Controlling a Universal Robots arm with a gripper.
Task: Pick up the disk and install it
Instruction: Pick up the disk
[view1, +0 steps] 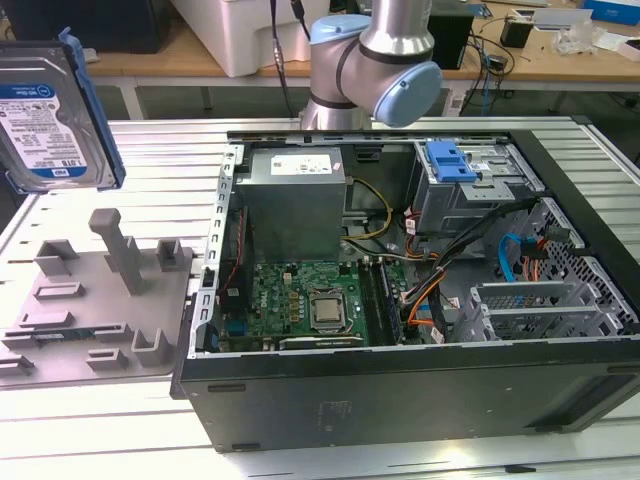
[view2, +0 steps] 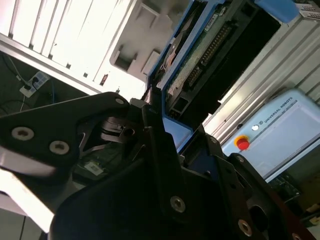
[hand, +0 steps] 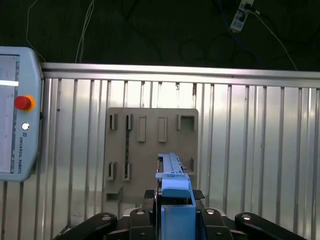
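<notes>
Disk (hand: 176, 200) stands clamped edge-on between the jaws, above the grey fixture plate (hand: 150, 155).

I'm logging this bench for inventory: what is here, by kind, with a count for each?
disk: 1
grey holder plate: 1
open computer case: 1
robot arm: 1
Total: 4

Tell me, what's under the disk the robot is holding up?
A grey plate with slots and pegs, lying on the ribbed metal table. The disk and the hand cover part of the plate.
</notes>
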